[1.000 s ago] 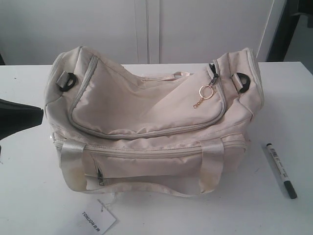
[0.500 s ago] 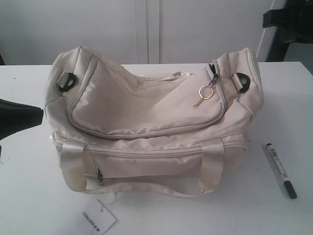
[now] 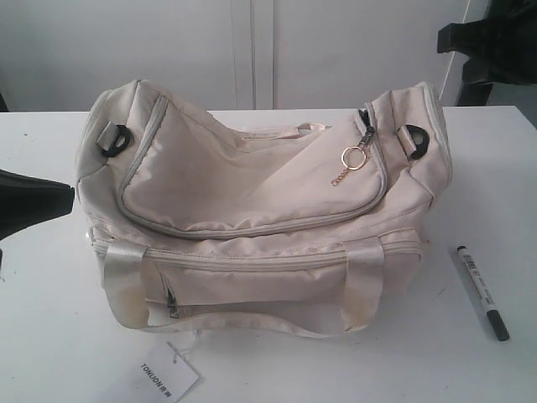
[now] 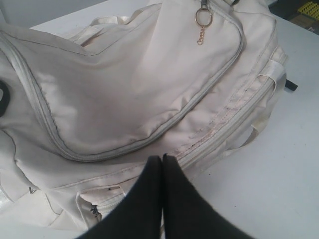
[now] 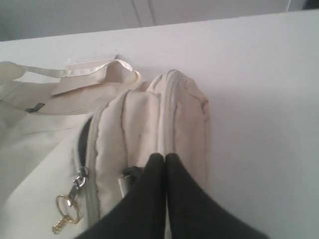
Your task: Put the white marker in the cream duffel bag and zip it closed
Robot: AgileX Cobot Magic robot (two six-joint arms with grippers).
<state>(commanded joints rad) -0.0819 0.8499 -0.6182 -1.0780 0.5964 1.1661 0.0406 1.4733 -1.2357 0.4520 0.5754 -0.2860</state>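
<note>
- 1 cream duffel bag point(image 3: 252, 193) sitting on 1 tabletop point(image 3: 50, 336)
- 1 white marker point(image 3: 482, 290) lying beside it
- 2 claws showing: left claw point(image 4: 162, 158), right claw point(image 5: 165, 157)
- 2 black end rings point(image 3: 117, 141) showing, one per bag end
- 2 webbing handles point(image 3: 122, 281) showing
- 1 gold ring zipper pull point(image 3: 355, 158) hanging
- 1 white tag point(image 3: 168, 375) lying in front

Bright, even light, soft shadow under the large cream fabric duffel bag point(image 3: 252, 201) on the white table point(image 3: 50, 336), wrist views slightly soft, whites washed out.
</note>
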